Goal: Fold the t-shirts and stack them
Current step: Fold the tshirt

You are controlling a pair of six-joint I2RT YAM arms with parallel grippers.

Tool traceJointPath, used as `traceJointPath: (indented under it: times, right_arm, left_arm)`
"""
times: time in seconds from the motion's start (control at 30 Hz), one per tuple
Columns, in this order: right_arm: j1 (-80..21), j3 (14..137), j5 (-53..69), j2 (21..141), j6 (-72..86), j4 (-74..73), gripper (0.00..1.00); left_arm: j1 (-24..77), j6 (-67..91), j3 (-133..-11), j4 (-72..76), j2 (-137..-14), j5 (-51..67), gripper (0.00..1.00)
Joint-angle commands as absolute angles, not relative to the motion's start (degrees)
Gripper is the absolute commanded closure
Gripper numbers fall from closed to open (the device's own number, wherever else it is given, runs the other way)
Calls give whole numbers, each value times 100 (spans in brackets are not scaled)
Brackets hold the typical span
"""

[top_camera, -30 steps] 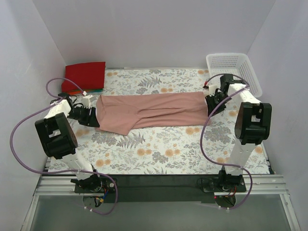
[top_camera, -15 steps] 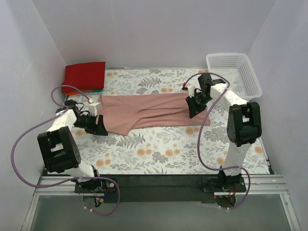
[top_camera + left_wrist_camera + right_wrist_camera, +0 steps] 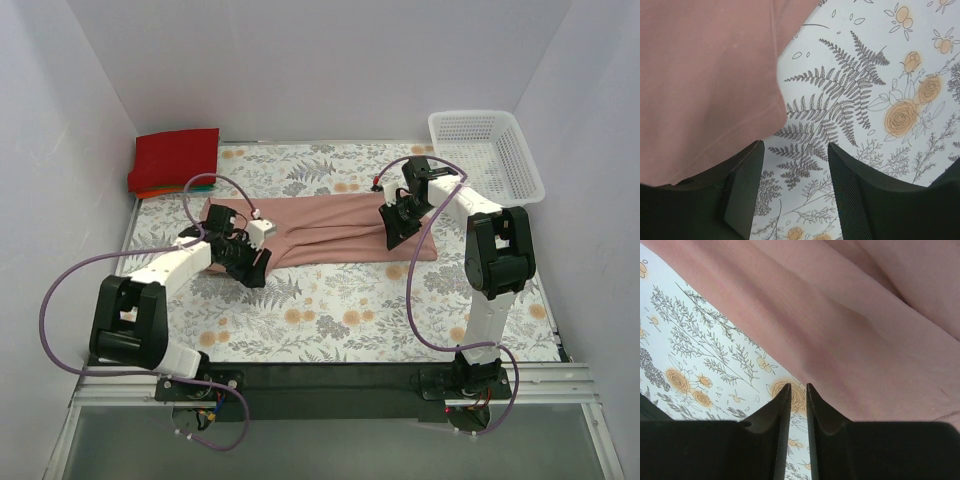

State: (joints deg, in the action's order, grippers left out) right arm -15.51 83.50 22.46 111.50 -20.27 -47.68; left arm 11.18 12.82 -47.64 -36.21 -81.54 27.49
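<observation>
Plain dusty pink t-shirt point(image 3: 320, 228). Red folded t-shirts point(image 3: 178, 155), orange and teal edges beneath. White table cloth point(image 3: 340, 310) printed with grey ferns and orange roses. White lattice basket point(image 3: 470, 115). 2 white-and-black arms point(image 3: 170, 268).

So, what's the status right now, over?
Left gripper open, empty, at pink shirt corner. Right gripper nearly shut, empty, at its edge. Basket far right, out of the way.
</observation>
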Motion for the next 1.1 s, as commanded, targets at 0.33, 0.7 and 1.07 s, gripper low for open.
traceJointPath:
  times: [0.33,0.7,1.07]
  right_arm:
    - [-1564,8394,2188,11188,-1977,-4614,77]
    - [-1547,8227,2162,11162,-2057,-4562,81]
    - [-1521,8200,2206,11188,-2057,-4544,82]
  left_arm:
    - [1652,1907,-4825,-2821,-9079,1494,71]
    - [1661,1846,-5448,-3542,-8807,1687,100]
    - [1942,2065,-5318,-3314,-8938,1530,67]
